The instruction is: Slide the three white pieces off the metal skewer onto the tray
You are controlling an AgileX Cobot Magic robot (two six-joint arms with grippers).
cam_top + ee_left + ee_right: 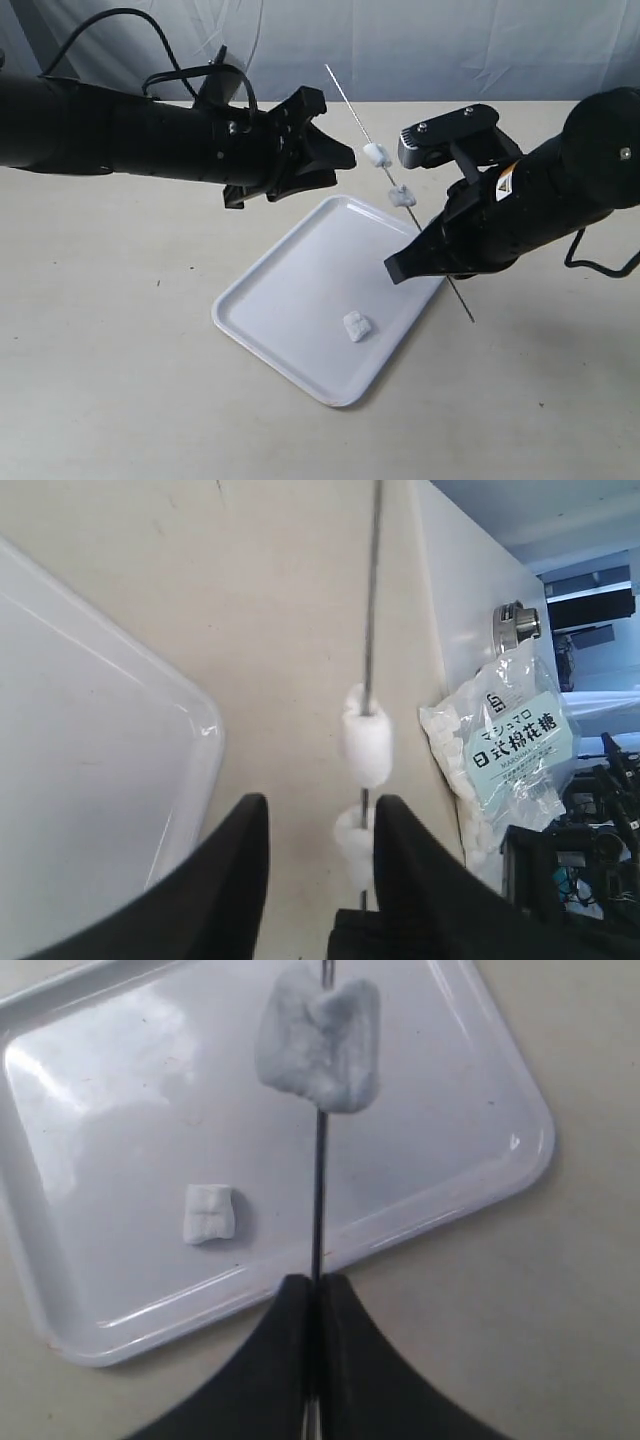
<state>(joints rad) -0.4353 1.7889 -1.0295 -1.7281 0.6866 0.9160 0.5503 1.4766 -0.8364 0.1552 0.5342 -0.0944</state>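
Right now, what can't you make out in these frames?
1. Exterior view: where the right end effector grips the metal skewer; the arm's own body hides it.
2. Left wrist view: whether the left end effector touches the white piece between its fingers; one finger overlaps it.
3. Right wrist view: anything farther up the skewer; the blurred near piece blocks it, and the top edge cuts the rod.

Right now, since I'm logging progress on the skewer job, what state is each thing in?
Tray, lying flat, one piece in it.
Metal skewer, held tilted above the tray.
Upper white piece, threaded on the skewer.
Lower white piece, threaded on the skewer.
Third white piece, off the skewer, lying on the tray.
Left tool, open, holding nothing.
Right tool, shut on the skewer.
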